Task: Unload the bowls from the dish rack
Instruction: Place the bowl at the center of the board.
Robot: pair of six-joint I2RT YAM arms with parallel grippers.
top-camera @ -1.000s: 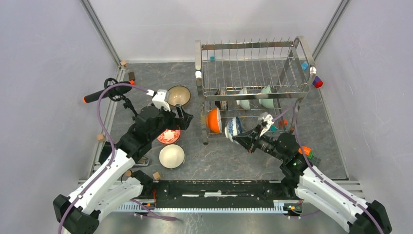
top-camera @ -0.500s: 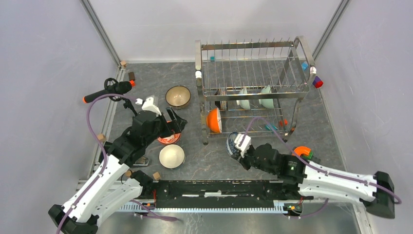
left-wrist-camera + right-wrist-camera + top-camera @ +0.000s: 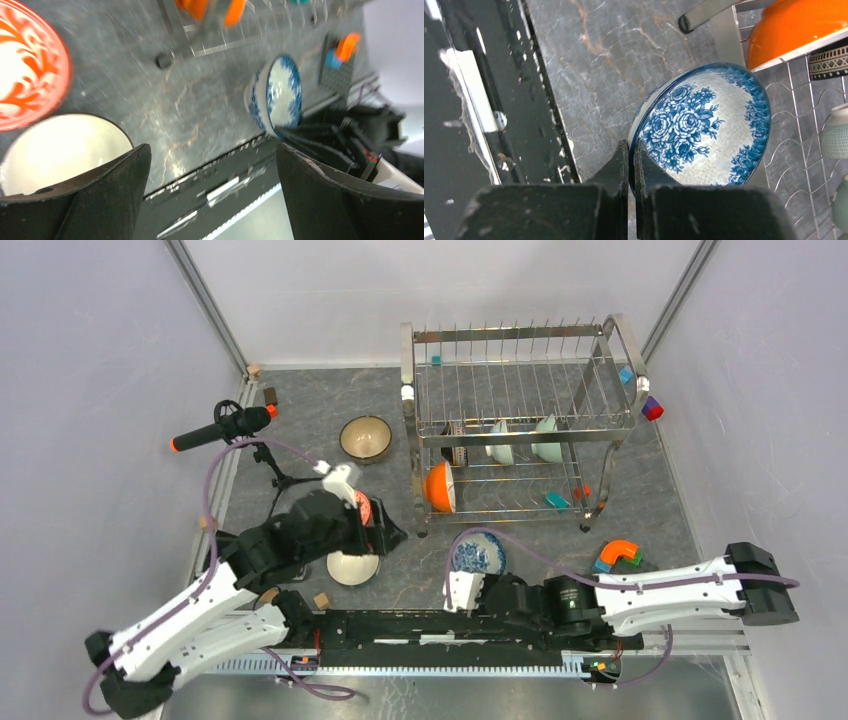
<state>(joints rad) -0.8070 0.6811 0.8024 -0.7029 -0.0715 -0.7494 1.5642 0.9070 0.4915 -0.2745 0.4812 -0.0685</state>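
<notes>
The chrome dish rack (image 3: pixel 515 335) stands at the back right. Its lower tier holds an orange bowl (image 3: pixel 438 487) and two pale green bowls (image 3: pixel 500 448). My right gripper (image 3: pixel 479 576) is shut on the rim of the blue-and-white bowl (image 3: pixel 478 554), tilted low over the table in front of the rack; the right wrist view shows the rim pinched (image 3: pixel 631 155). My left gripper (image 3: pixel 385 535) is open and empty (image 3: pixel 212 150), over the table beside the white bowl (image 3: pixel 352 568). The red patterned bowl (image 3: pixel 362 508) is partly hidden by the arm. A tan bowl (image 3: pixel 365 437) sits farther back.
A black handle with an orange tip (image 3: pixel 215 428) lies at the far left. Orange and blue blocks (image 3: pixel 618 552) sit right of the rack's front leg, a teal block (image 3: pixel 555 499) under the rack. Small wooden cubes (image 3: pixel 321 600) lie by the black rail (image 3: pixel 440 625).
My right gripper drew the blue-and-white bowl out of the rack and toward the near edge. My left arm swung nearer and rightward, from the red bowl to beside the white bowl.
</notes>
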